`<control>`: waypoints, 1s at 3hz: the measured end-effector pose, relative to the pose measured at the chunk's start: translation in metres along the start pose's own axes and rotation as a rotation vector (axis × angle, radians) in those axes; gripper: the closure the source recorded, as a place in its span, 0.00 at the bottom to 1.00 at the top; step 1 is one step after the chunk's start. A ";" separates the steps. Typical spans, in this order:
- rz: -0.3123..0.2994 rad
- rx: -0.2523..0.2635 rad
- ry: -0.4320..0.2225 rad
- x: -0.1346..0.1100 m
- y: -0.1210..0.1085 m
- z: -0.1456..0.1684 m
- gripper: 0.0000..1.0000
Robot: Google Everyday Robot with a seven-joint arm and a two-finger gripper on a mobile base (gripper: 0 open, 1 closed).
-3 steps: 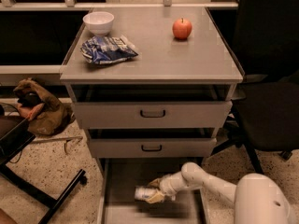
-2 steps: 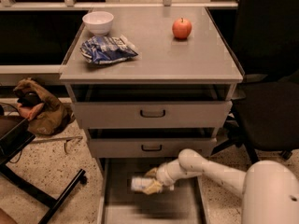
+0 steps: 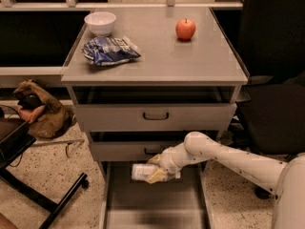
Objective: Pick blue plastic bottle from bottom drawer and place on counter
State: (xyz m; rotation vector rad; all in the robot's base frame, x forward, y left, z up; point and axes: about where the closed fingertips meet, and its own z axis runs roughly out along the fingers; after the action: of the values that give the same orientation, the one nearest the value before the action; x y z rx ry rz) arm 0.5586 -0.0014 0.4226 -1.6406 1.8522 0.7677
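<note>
The blue plastic bottle (image 3: 143, 171) lies sideways in my gripper (image 3: 153, 174), which is shut on it and holds it above the floor of the open bottom drawer (image 3: 152, 206). The bottle sits just below the front of the middle drawer (image 3: 133, 150). My white arm (image 3: 228, 157) reaches in from the lower right. The counter (image 3: 167, 56) is the flat grey top of the cabinet, well above the gripper.
On the counter stand a white bowl (image 3: 100, 23), a blue-and-white snack bag (image 3: 109, 50) and a red apple (image 3: 185, 29). A black chair (image 3: 271, 104) stands to the right. A brown bag (image 3: 40, 111) and a black chair leg (image 3: 43, 197) are at the left on the floor.
My gripper has risen with the bottle from low in the bottom drawer up to just under the middle drawer front, moving slightly left and back.
</note>
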 end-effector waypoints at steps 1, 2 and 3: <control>-0.001 0.000 -0.001 -0.001 0.000 0.000 1.00; -0.041 0.049 -0.033 -0.037 -0.002 -0.035 1.00; -0.115 0.118 -0.073 -0.095 0.000 -0.093 1.00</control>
State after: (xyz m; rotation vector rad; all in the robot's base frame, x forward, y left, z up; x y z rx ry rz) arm 0.5670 -0.0039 0.5552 -1.6075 1.7030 0.6485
